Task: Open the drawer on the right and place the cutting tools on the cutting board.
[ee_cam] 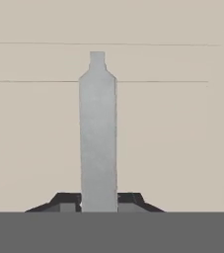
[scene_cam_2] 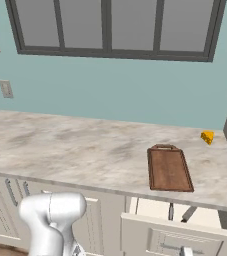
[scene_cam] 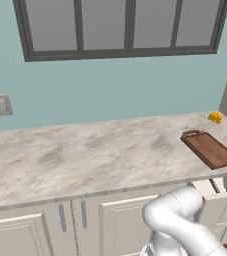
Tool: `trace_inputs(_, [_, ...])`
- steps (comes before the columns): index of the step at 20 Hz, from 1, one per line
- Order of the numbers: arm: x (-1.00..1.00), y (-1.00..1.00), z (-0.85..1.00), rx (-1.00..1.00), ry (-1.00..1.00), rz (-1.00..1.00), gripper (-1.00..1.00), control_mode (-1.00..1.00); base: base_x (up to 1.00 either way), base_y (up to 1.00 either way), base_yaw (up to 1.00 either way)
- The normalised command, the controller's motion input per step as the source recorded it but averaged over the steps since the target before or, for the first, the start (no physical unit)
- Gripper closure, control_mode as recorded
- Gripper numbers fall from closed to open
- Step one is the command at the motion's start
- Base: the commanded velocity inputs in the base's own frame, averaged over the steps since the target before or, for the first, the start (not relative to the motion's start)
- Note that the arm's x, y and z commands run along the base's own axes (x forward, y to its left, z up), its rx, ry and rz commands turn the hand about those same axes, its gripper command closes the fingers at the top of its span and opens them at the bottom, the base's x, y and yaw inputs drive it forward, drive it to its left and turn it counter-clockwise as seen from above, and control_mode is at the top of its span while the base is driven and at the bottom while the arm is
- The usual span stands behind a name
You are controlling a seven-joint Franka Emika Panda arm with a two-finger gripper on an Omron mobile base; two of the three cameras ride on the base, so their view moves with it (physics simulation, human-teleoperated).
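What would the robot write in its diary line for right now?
stage: opening drawer | gripper: shut on grey bar handle | cream-white drawer: partly open | dark reddish-brown wooden cutting board: bare on counter

A long marble-look counter [scene_cam: 85, 160] runs the width of the room, pale grey with brownish veining. Behind the counter rises a light teal wall [scene_cam: 115, 90], and high on that wall sits a wide window [scene_cam: 120, 25] with a dark grey frame and several panes. Left of the window, low on the wall just above the counter, is a pale wall switch [scene_cam: 3, 105]. Below the counter stand cream cabinet doors [scene_cam: 125, 225] with grey bar handles [scene_cam: 62, 217].
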Motion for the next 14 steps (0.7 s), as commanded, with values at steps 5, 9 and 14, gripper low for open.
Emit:
trace_inputs(5, [-1.00, -0.55, -0.33, -0.03, 0.00, -0.01, 1.00, -1.00, 0.00, 0.00, 0.00])
trace_inputs(9, [-1.00, -0.66, -0.34, 0.00, 0.00, -0.01, 1.00, -1.00, 0.00, 0.00, 0.00])
trace_inputs(14, [-1.00, -0.66, -0.36, 0.00, 0.00, -0.01, 1.00, -1.00, 0.00, 0.00, 0.00])
